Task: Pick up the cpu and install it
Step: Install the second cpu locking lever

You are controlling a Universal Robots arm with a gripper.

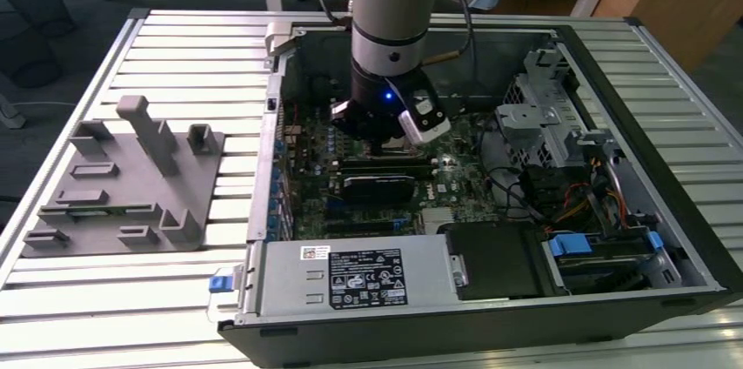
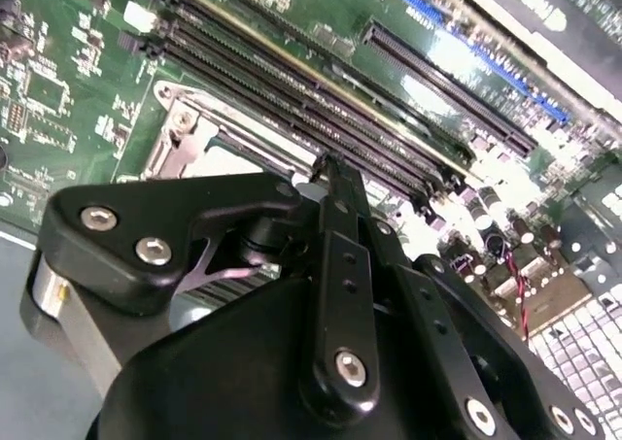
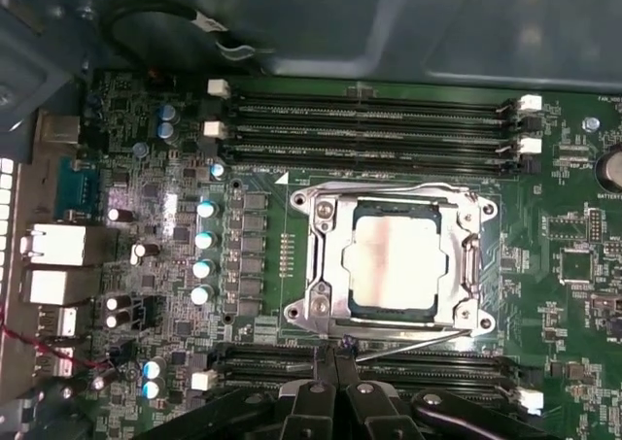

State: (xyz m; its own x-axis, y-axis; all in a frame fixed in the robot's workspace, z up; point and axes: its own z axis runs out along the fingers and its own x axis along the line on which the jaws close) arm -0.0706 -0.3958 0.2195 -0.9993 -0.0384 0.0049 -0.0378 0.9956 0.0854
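The small square silvery-topped cpu [image 3: 395, 267] sits inside the metal socket frame [image 3: 325, 265] on the green motherboard [image 3: 564, 294]; the black gripper [image 3: 335, 355] hovers beside it, fingers pressed together, holding nothing.

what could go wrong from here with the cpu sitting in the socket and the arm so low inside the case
1. The claw hangs low over the motherboard, right beside the socket's thin lever and the memory slots; a small drift could snag or scrape them.
2. The cpu lies in the socket frame; if it is slightly off, pressing could damage the contacts.
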